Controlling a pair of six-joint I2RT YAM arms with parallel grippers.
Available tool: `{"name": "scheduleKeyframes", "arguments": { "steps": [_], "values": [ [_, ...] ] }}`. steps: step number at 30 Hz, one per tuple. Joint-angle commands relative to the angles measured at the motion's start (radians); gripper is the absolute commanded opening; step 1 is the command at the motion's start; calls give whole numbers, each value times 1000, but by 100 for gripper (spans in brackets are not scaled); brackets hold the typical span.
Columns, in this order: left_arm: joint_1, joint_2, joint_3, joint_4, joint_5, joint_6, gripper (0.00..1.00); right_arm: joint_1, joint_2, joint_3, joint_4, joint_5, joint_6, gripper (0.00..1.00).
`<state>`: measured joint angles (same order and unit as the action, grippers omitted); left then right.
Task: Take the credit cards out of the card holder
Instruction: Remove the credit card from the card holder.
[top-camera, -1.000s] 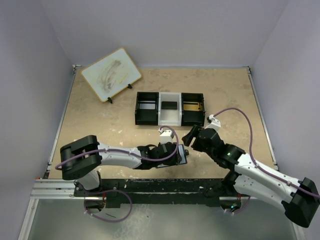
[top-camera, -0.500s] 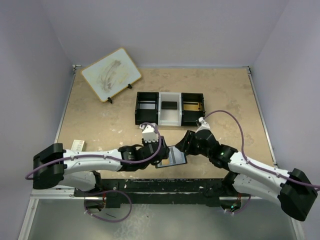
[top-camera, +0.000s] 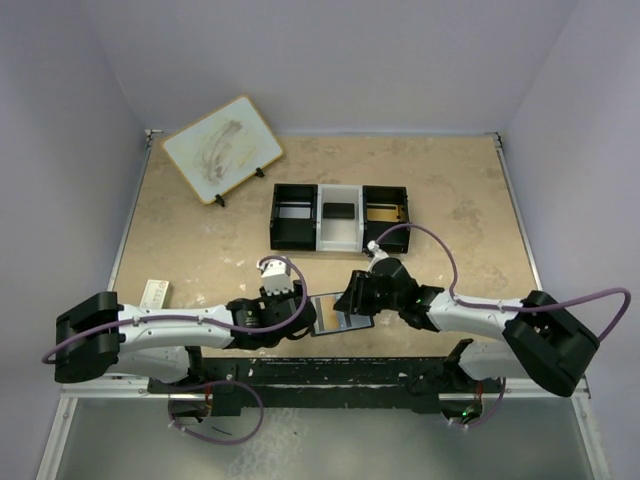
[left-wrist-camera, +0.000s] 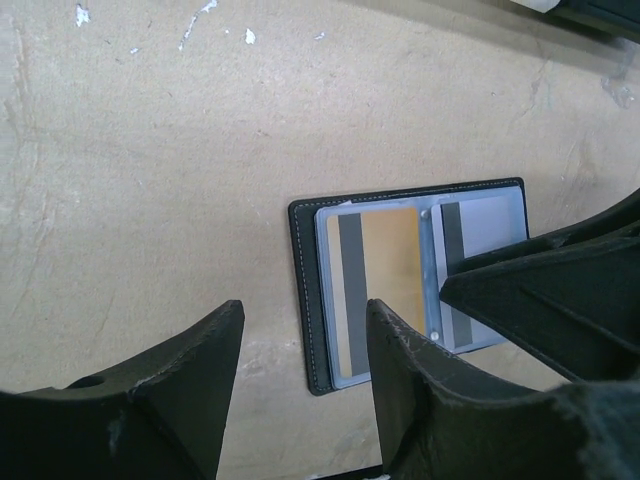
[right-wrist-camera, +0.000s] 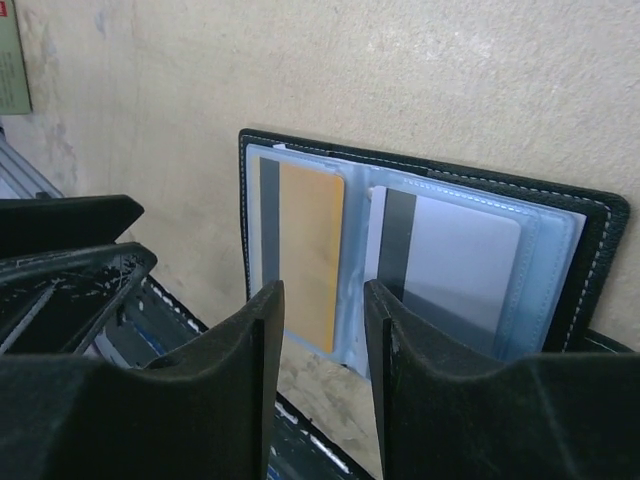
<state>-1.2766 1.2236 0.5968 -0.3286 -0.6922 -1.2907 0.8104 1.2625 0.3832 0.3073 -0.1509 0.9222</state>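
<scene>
Card holder lies open and flat on the table, low center of the top view, between the 2 grippers; there the right gripper covers part of it. We see 2 clear sleeves inside, each holding 1 of the credit cards: a gold card with a dark stripe in the left sleeve, a pale grey card with a dark stripe in the right. Neither is out. Left gripper hovers with jaws apart and nothing between them; only bare table and the holder's left part show in the gap. Right gripper has its jaws parted by a narrow gap over the gold card's lower edge, clamping nothing we can see. In the left wrist view 1 of its fingers hides the lower part of the grey card; whether its tip touches the sleeve we cannot tell. In the right wrist view the holder's near edge is cut off behind the fingers. The 3-compartment tray sits well apart, mid-frame in the top view.
</scene>
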Motion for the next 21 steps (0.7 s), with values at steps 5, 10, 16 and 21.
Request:
{"name": "scheduleKeyframes", "arguments": {
  "steps": [5, 10, 16, 21],
  "values": [
    [0, -65, 10, -58, -153, -152, 49, -4, 66, 1, 129, -95, -6, 39],
    [0, -132, -30, -7, -154, -134, 50, -4, 134, 12, 139, -97, -11, 28],
    [1, -178, -49, -46, -174, -167, 49, -4, 133, 18, 79, 4, 0, 24],
    [0, -194, -68, 15, -156, -104, 49, -4, 141, -12, 150, -46, 15, 22]
  ]
}}
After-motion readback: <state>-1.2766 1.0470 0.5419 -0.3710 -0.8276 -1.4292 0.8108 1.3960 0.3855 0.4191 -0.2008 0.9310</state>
